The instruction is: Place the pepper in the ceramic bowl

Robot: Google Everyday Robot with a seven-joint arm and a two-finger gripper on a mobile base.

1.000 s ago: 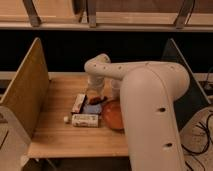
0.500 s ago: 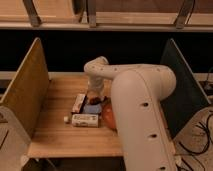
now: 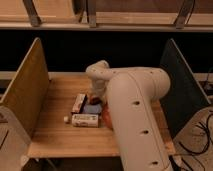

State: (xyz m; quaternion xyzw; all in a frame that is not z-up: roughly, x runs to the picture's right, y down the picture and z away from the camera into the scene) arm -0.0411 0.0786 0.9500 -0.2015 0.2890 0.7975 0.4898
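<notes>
My gripper (image 3: 97, 96) reaches down at the end of the white arm, over the cluster of objects in the middle of the wooden table (image 3: 55, 140). A small dark red-brown piece, apparently the pepper (image 3: 95, 101), lies right under it, at the back edge of a flat blue square (image 3: 91, 108). I cannot tell whether the gripper touches it. Only an orange-red sliver of the ceramic bowl (image 3: 105, 116) shows, just right of the blue square. The arm's big forearm hides the rest.
A white rectangular box (image 3: 79, 102) lies left of the blue square. A longer white package (image 3: 85, 120) lies in front, with a small white cap (image 3: 66, 119) at its left end. A tan panel (image 3: 25, 95) walls the table's left side and a dark panel (image 3: 180, 95) its right.
The forearm has swung left and lower, covering more of the bowl. The gripper stays over the same cluster of objects.
</notes>
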